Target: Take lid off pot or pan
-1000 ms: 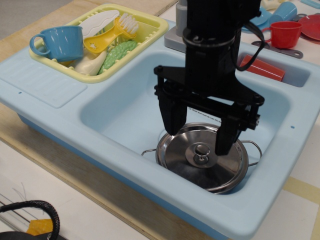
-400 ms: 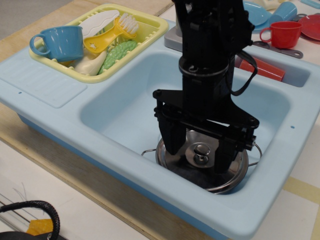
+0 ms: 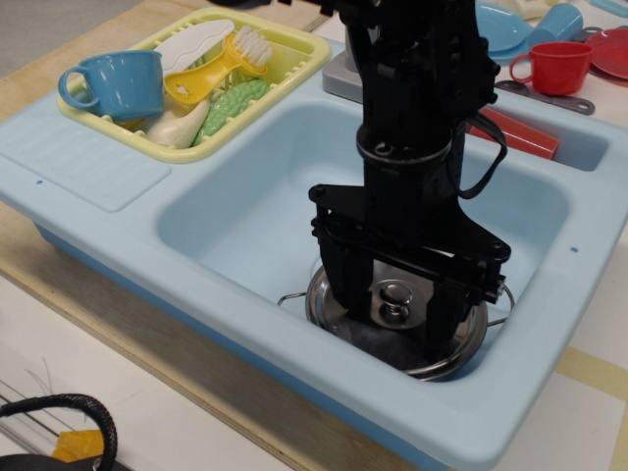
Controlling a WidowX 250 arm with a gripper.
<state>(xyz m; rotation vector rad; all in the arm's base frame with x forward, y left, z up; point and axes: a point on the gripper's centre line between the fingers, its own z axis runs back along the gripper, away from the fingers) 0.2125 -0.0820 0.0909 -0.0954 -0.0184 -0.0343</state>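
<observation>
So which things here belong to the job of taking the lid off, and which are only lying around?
Part of the job:
- round shiny steel lid with centre knob
- shallow steel pot with thin wire loop handles
- black gripper, fingers on either side of the knob

Only lying around:
- blue plastic cup
- yellow brush
- yellow tray
- red cup
- light blue toy sink

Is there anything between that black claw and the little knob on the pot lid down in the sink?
Nothing visible. The gripper hangs open just over the lid, one finger on each side of the knob, with only bare air between. The lid sits on the pot in the blue sink.
</observation>
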